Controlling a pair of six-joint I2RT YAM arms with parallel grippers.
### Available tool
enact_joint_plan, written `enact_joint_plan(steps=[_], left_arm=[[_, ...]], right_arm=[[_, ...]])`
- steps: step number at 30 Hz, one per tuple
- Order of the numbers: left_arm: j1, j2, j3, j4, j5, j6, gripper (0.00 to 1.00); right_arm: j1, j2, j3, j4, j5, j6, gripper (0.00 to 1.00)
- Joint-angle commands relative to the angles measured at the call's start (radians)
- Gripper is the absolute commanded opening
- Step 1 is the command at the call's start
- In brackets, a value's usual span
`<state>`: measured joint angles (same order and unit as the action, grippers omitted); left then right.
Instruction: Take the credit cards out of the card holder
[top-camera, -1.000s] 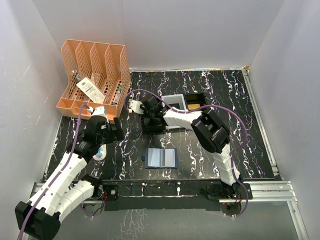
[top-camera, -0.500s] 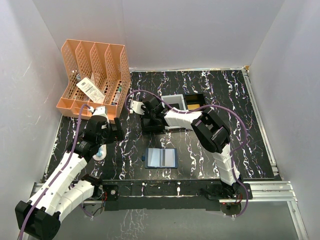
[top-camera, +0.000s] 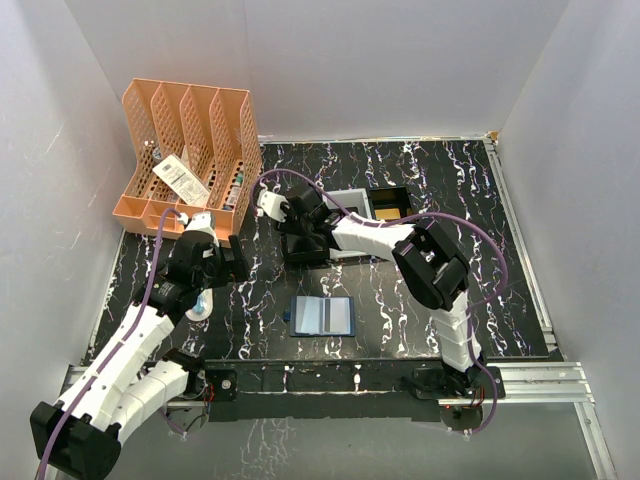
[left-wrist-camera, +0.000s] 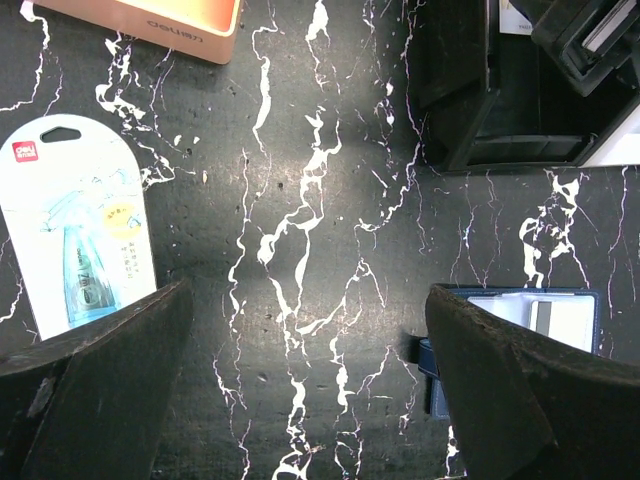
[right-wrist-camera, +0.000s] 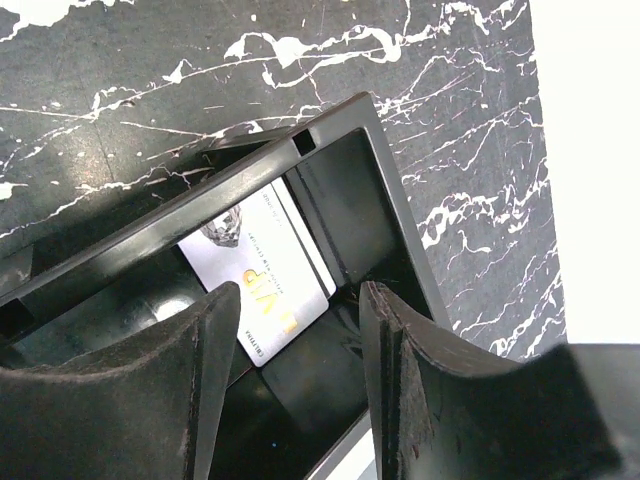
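Table: black stone look, white veins, matt, bit grainy up close.
File rack: orange plastic, smooth, full of little holes.
Card holder: dark blue edge, matt (leather or cloth, cannot tell); inside faces paler, smooth.
Credit card: white plastic, shiny, printed letters.
Black tray: hard plastic, smooth, slight shine.
Pads on right gripper: black, dull, fuzzy-rough.
Pack: pale blue paper card, clear plastic bubble.
Arm shells: white glossy plastic.
Rail: bare metal.
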<state>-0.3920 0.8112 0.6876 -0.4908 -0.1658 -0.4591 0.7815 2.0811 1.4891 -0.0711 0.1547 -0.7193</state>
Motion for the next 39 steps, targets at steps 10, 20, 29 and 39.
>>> enact_joint_plan(steps=[10, 20, 29, 39], left_arm=[[0.002, -0.072, -0.018, 0.057, 0.073, 0.011, 0.99], [0.002, -0.051, -0.062, 0.196, 0.424, -0.014, 0.97], [0.001, 0.115, -0.056, 0.364, 0.700, -0.163, 0.83], [-0.243, 0.366, 0.035, 0.373, 0.623, -0.206, 0.64]], right_arm=[[-0.011, -0.347, -0.173, 0.194, 0.086, 0.533, 0.55], [-0.032, -0.764, -0.506, 0.064, 0.215, 1.118, 0.59], [-0.032, -0.969, -0.705, -0.119, 0.047, 1.379, 0.49], [-0.032, -1.063, -0.956, -0.035, -0.193, 1.685, 0.43]])
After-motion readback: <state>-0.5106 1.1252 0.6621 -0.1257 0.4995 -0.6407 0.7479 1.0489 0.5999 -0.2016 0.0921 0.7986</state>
